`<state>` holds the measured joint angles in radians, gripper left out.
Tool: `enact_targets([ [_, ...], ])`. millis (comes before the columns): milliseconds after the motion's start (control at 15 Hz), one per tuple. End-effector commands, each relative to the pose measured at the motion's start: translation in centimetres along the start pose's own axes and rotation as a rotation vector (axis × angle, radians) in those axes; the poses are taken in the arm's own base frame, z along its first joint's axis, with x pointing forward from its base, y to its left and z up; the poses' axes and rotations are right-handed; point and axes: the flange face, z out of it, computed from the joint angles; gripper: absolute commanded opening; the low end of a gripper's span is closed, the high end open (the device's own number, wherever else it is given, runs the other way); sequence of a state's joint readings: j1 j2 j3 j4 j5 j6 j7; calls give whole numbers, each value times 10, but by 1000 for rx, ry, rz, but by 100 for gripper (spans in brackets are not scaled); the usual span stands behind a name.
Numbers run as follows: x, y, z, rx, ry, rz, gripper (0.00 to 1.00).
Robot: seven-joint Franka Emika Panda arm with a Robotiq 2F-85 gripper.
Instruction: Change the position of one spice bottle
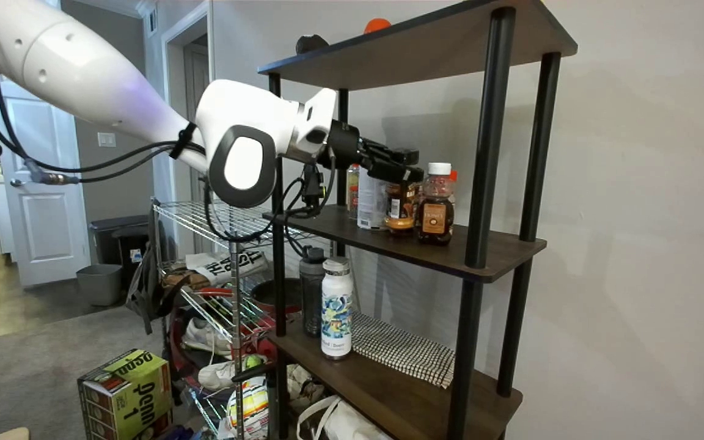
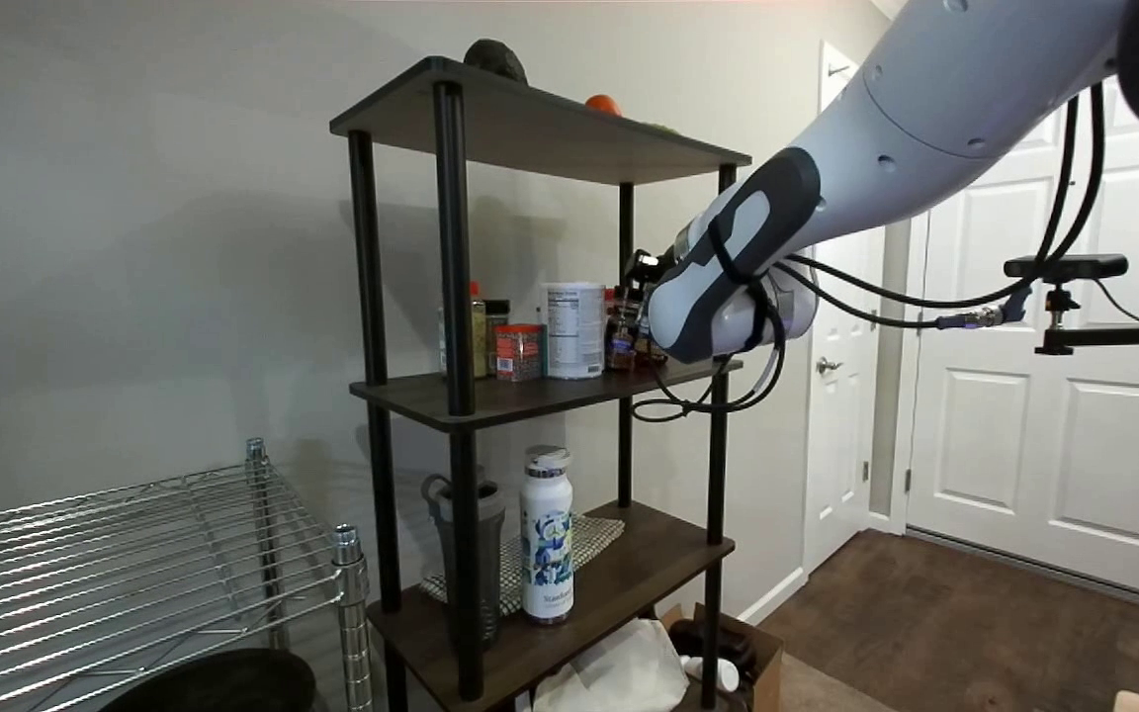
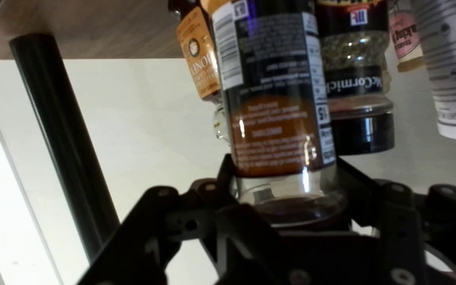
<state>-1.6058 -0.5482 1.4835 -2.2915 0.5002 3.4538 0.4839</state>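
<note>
In the wrist view, which stands upside down, the spice bottle [image 3: 275, 99] has a dark label with a reddish-brown lower band, clear glass at its neck and a dark cap. My gripper [image 3: 285, 162] is shut on it, one finger against each side near the cap end. From outside, the gripper [image 1: 414, 166] reaches in over the middle shelf, with the bottle [image 1: 396, 205] below its fingers, roughly upright. Whether its base touches the shelf is not clear. The arm and wrist mostly hide the gripper [image 2: 647, 267] in an exterior view.
A honey bottle [image 1: 434, 217] with a white cap stands close beside the held bottle. On its other side are a McCormick bottle [image 3: 354, 83] and a white can [image 2: 575, 331]. Black posts [image 1: 483, 159] and the top board [image 1: 425, 49] frame the middle shelf [image 2: 411, 396].
</note>
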Motion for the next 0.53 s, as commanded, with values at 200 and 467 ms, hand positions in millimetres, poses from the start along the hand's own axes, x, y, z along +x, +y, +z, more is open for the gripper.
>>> enact_targets([
  [200,17,-21,-8,46,31,76,33],
  [467,21,-26,-11,54,42,60,33],
])
